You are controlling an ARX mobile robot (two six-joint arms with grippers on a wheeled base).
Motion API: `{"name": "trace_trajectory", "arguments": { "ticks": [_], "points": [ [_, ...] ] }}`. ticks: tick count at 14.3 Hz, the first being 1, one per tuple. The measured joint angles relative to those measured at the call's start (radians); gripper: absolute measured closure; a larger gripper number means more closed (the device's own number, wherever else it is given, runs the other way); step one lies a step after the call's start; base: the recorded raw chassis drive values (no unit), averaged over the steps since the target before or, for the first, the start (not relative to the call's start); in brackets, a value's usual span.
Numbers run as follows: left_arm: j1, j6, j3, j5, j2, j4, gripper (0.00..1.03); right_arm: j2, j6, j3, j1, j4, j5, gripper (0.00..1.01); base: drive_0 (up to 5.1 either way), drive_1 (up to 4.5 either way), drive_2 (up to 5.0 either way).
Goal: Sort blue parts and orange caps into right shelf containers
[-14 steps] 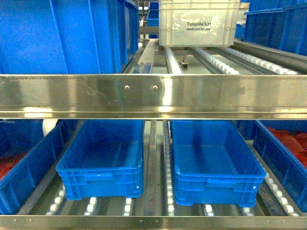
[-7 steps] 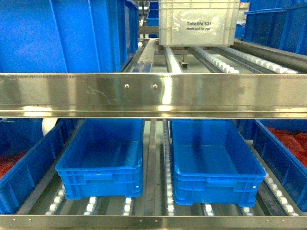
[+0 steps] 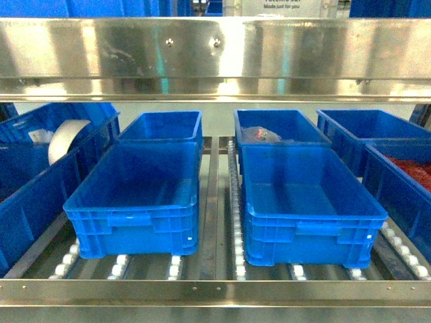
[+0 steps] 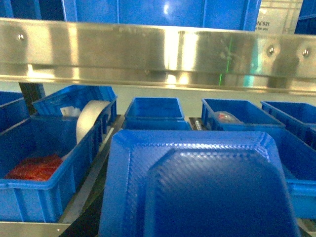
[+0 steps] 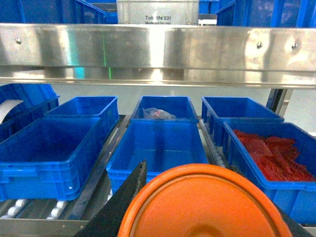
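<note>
Neither arm shows in the head view; wrist views hide both grippers' jaws behind held objects

A polished steel shelf rail [image 3: 215, 57] is seen spanning the upper frame, marked by bright glare. Below it, white roller tracks [image 3: 236, 222] are laid between steel guide strips. No claw is shown.
</note>
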Motion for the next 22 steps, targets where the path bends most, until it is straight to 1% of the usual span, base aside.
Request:
{"name": "trace_trajectory", "arguments": {
  "ticks": [22],
  "points": [
    [0.000,0.005,0.000,0.002,0.000,-0.002,0.62,0.000,-0.001,0.000,0.000,-0.002,0.000,0.59,0.0,0.00,0.0]
  ]
}}
